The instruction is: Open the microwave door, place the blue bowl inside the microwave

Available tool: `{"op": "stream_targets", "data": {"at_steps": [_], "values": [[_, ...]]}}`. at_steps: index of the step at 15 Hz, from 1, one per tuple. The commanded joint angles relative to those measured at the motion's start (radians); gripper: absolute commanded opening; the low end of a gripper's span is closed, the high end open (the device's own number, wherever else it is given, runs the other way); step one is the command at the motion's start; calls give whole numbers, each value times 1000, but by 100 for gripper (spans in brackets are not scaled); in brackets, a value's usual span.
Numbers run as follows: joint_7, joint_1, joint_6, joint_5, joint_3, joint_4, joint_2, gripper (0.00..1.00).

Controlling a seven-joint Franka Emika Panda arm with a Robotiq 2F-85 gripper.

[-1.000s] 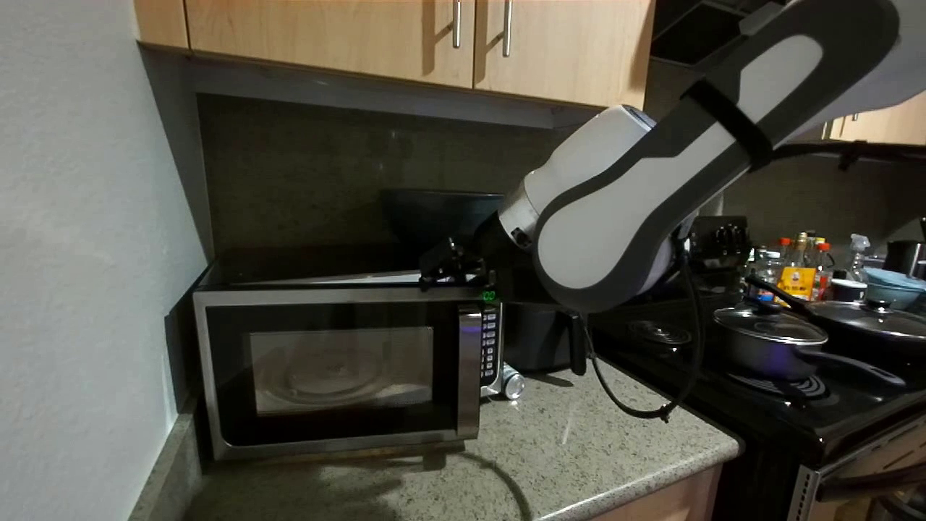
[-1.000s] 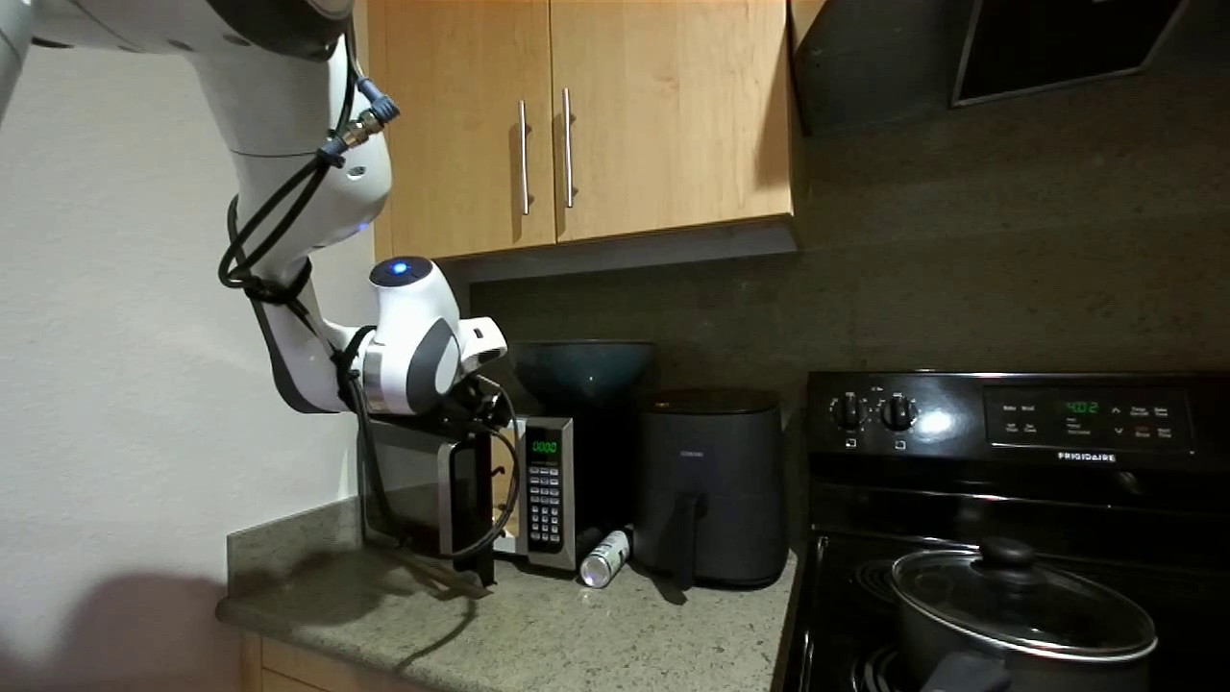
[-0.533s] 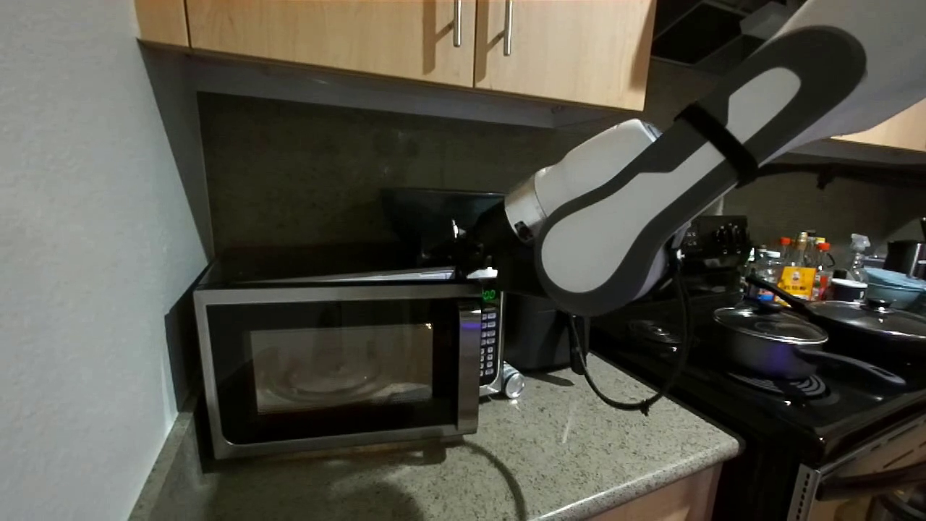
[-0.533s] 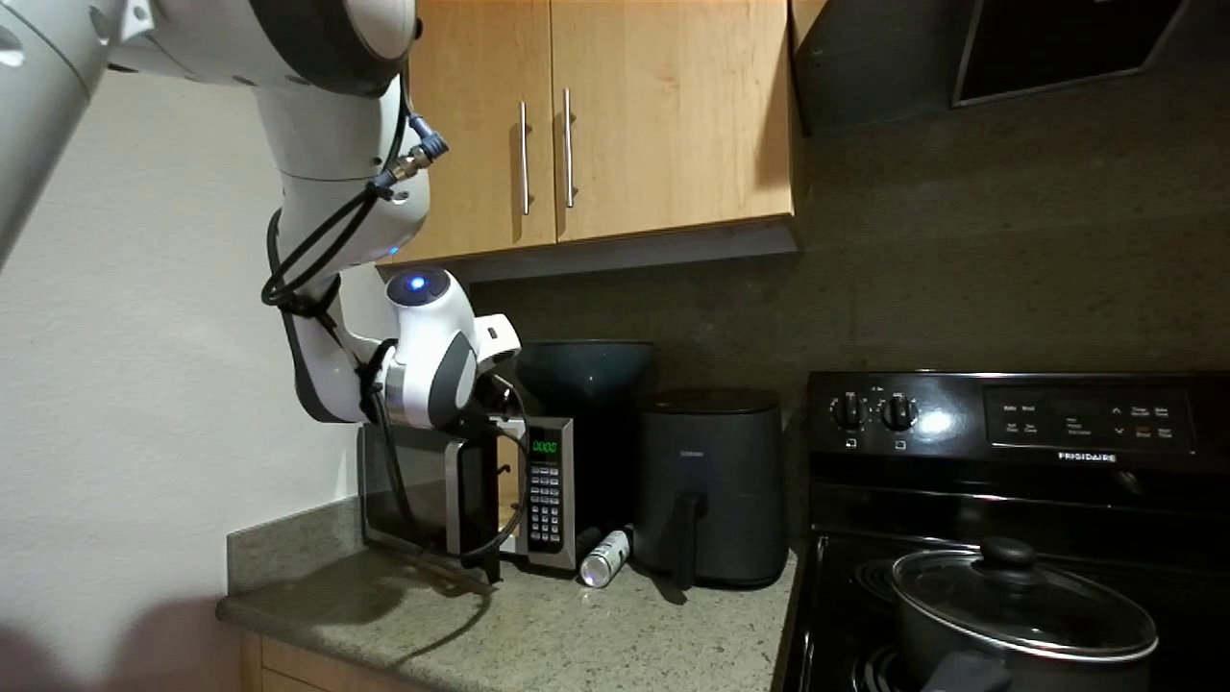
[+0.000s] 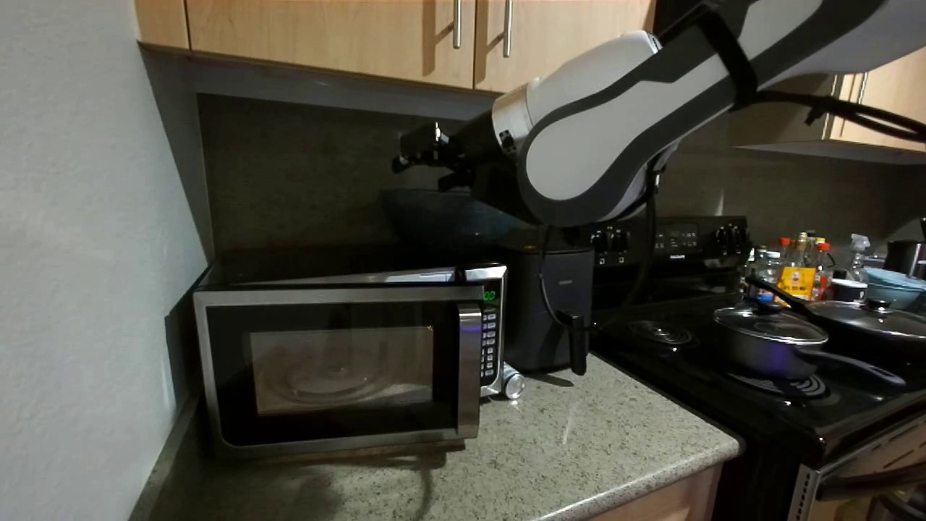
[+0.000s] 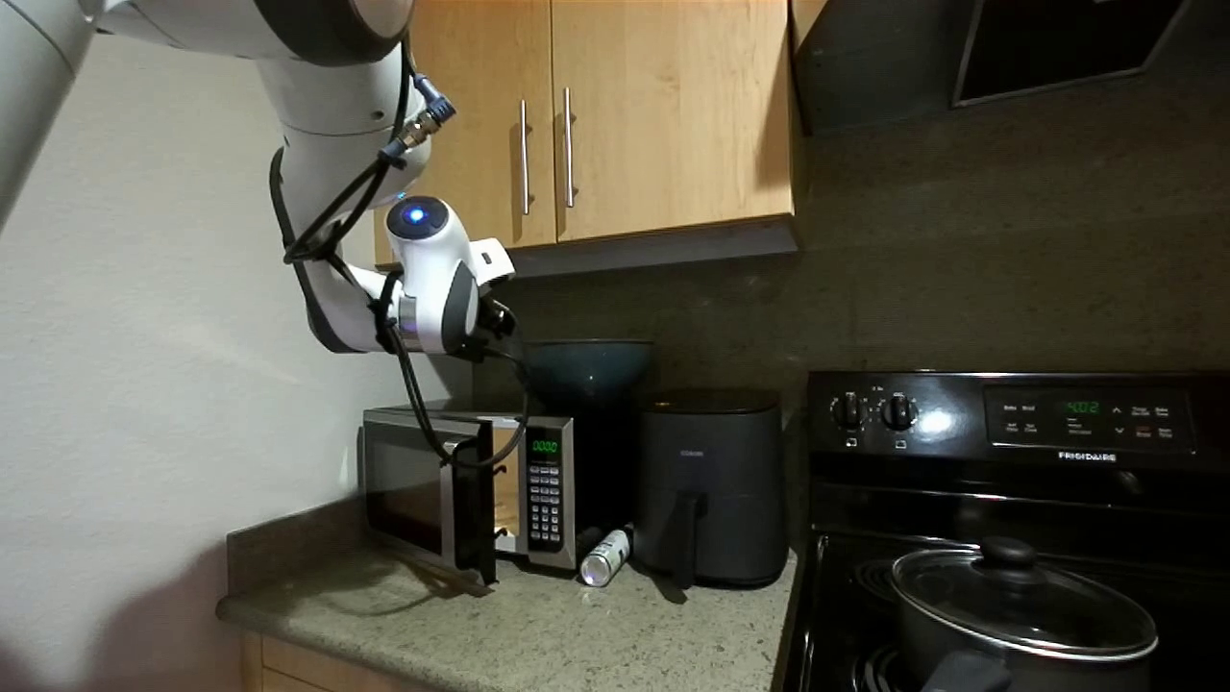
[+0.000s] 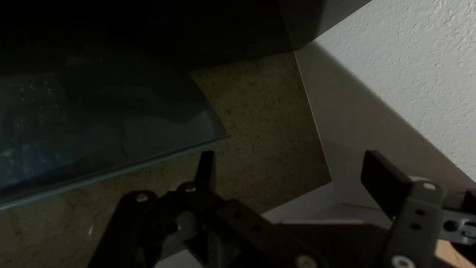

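Steel-framed microwave door [image 5: 338,371] ajar, opening step probably unfinished; claw [image 7: 288,157] spread, empty, near blue bowl [image 6: 594,371]. Next likely: lower, hook door, swing it wider before fetching bowl.

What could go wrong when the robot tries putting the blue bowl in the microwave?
The microwave door stands only partly open, so the wide blue bowl might catch on it. The open gripper hovers close to the bowl and could knock it before getting a grip. The can lying on its side beside the air fryer might roll if bumped.
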Motion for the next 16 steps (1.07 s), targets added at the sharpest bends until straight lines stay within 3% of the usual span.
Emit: {"op": "stream_targets", "data": {"at_steps": [1,13,16], "values": [[0,-2,0,-1,1,-2,0,100],[25,67,-286,26,-86,76,51,100],[89,140,-421,17,-189,69,-6,100]]}}
